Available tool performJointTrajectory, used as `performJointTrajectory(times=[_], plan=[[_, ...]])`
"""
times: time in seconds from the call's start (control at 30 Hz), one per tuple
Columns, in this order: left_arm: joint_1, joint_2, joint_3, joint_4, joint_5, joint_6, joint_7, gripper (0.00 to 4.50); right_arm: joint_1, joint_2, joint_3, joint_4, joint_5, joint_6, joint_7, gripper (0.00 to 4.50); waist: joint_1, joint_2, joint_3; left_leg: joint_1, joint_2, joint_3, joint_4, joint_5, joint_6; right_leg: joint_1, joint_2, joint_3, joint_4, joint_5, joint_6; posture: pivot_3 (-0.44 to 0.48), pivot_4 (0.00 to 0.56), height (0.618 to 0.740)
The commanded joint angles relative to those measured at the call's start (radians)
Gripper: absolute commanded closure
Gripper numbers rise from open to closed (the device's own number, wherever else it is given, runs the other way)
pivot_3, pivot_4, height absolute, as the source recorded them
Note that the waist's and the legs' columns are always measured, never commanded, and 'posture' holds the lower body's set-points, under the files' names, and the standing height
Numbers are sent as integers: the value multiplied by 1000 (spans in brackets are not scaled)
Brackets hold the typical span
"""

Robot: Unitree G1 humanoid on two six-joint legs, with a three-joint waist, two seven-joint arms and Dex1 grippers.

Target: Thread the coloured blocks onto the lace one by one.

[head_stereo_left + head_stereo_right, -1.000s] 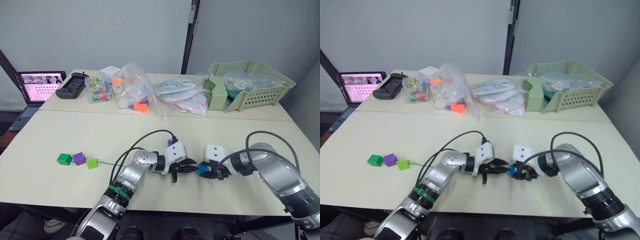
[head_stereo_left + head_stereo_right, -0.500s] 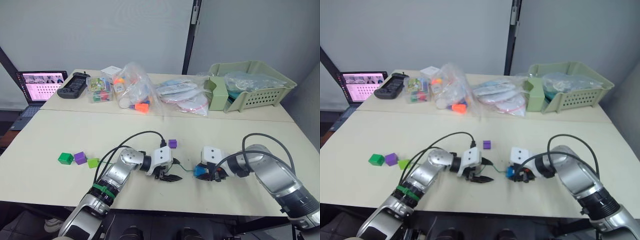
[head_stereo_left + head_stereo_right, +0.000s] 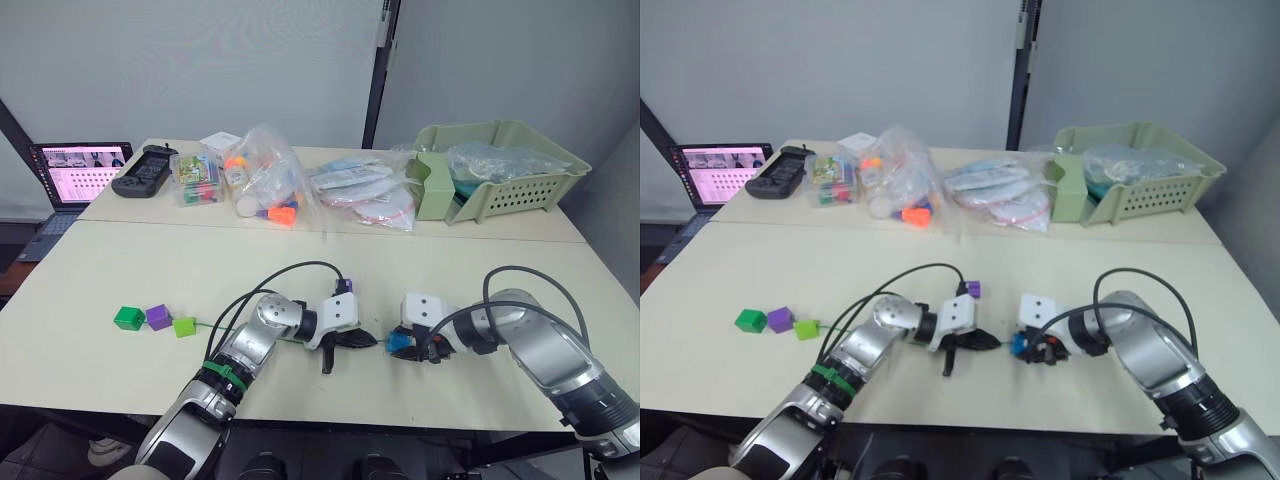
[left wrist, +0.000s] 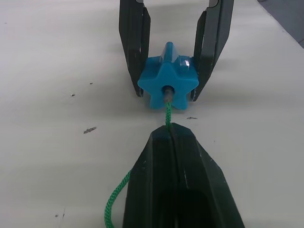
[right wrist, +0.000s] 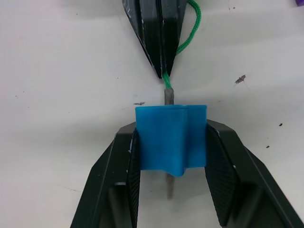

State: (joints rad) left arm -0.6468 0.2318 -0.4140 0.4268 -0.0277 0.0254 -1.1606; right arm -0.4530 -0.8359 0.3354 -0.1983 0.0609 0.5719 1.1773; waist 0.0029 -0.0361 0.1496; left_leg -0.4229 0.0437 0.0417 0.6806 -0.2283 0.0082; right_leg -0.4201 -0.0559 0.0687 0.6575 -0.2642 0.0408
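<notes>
A blue star-shaped block (image 4: 167, 88) sits just above the table, with my right gripper (image 5: 171, 127) shut on its two sides. My left gripper (image 4: 171, 129) is shut on the green lace (image 4: 116, 199) just behind its grey tip (image 5: 168, 97). The tip is inside the block's hole and its end shows on the block's far side. The lace trails left across the table to a lime green block (image 3: 185, 326), which sits next to a purple block (image 3: 158, 317) and a dark green block (image 3: 128, 318). Another purple block (image 3: 344, 288) lies behind the left gripper.
Along the far table stand a laptop (image 3: 80, 170), a black handset (image 3: 145, 170), clear bags with orange toys (image 3: 262, 185) and a green basket (image 3: 500, 170). Black cables (image 3: 290, 275) loop over both forearms.
The left gripper, which had pulled back to the left half a second ago, has moved right again, closing on the lace, whose tip was already in the blue block. The right gripper has held still.
</notes>
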Motion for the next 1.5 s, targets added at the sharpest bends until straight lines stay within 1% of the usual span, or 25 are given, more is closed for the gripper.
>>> performJointTrajectory(times=[0.03, 0.2, 0.43, 0.53, 0.67, 0.8, 0.87, 0.93, 1.0, 1.07, 1.17, 1.3, 1.4, 1.5], plan=[[-11, -2, -5, -10, 0, -19, -19, 4500, 5, -10, -12, -35, 8, 12, -2, 3152, 0, 0, 0, 0, 0, 0, 0, 0, 0, 0, 0, 0, 0, 0, 0, 0, 150, 732], [-21, -44, 7, -9, -20, -9, -8, 4500, 14, -7, -15, -53, 13, 33, -9, 3152, 0, 0, 0, 0, 0, 0, 0, 0, 0, 0, 0, 0, 0, 0, 0, 0, 150, 732], [-44, -100, -20, 16, -5, 10, -10, 4500, 16, -3, -10, -70, 17, 51, -13, 3152, 1, 0, 0, 0, 0, 0, 0, 0, 0, 0, 0, 0, 0, 0, 0, 0, 150, 732], [-63, -105, -16, 40, 0, 14, -10, 4500, 9, 2, -6, -72, 17, 58, -15, 3152, 2, 0, 0, 0, 0, 0, 0, 0, 0, 0, 0, 0, 0, 0, 0, 0, 150, 732], [-66, -83, 13, 20, -27, 55, -37, 3329, 9, 2, -6, -68, 15, 57, -17, 3152, 1, 0, 0, 0, 0, 0, 0, 0, 0, 0, 0, 0, 0, 0, 0, 0, 150, 732], [-68, -36, 36, -12, -43, 79, -67, 2024, 7, 8, -6, -61, 15, 62, -23, 3152, -2, 0, 0, 0, 0, 0, 0, 0, 0, 0, 0, 0, 0, 0, 0, 0, 150, 732], [-68, -13, 50, -29, -52, 89, -75, 1359, 4, 7, -7, -65, 16, 52, -21, 2088, -3, 0, 0, 0, 0, 0, 0, 0, 0, 0, 0, 0, 1, 0, 0, 0, 150, 732], [-64, 2, 61, -44, -67, 106, -83, 719, 1, 5, -15, -71, 24, 50, -18, 1461, -4, 0, 0, 0, 0, 0, 0, 0, 0, -1, 0, 0, 1, 0, 0, 0, 150, 732], [-55, 9, 63, -54, -79, 111, -92, 46, 0, 0, -28, -73, 29, 50, -18, 725, -4, 0, 0, 0, 0, 0, 0, 0, 0, -1, 0, 0, 1, 0, 0, 0, 150, 732], [-45, 11, 58, -61, -79, 99, -94, 0, 4, -16, -50, -81, 42, 55, -11, 103, -3, 0, 0, 0, 0, 0, 0, 0, 0, 0, 0, 0, 1, 0, 0, 0, 150, 732], [-33, -4, 49, -74, -83, 86, -95, 0, 19, -39, -97, -110, 74, 77, -18, 44, 2, 0, 0, 0, 0, 0, 0, 0, 0, 0, 0, 0, 1, 0, 0, 0, 150, 732], [-39, -47, 38, -55, -74, 44, -82, 0, 63, -68, -186, -192, 142, 170, -40, 44, 9, 0, 0, -1, 0, 0, 1, 0, 0, 0, -1, 0, 0, 0, 0, 0, 150, 732], [-48, -66, 37, -34, -65, 19, -78, 0, 94, -80, -229, -235, 176, 218, -63, 44, 8, 0, 0, -1, 0, 0, 0, 0, 0, 0, 0, 0, 0, 0, 0, 0, 150, 732], [-85, -104, 2, 43, -22, -10, -70, 0, 218, -100, -320, -336, 224, 310, -108, 44, 11, 0, 0, -1, 0, -1, 0, 0, 0, 0, 0, 0, 0, 0, 0, 0, 150, 732]])
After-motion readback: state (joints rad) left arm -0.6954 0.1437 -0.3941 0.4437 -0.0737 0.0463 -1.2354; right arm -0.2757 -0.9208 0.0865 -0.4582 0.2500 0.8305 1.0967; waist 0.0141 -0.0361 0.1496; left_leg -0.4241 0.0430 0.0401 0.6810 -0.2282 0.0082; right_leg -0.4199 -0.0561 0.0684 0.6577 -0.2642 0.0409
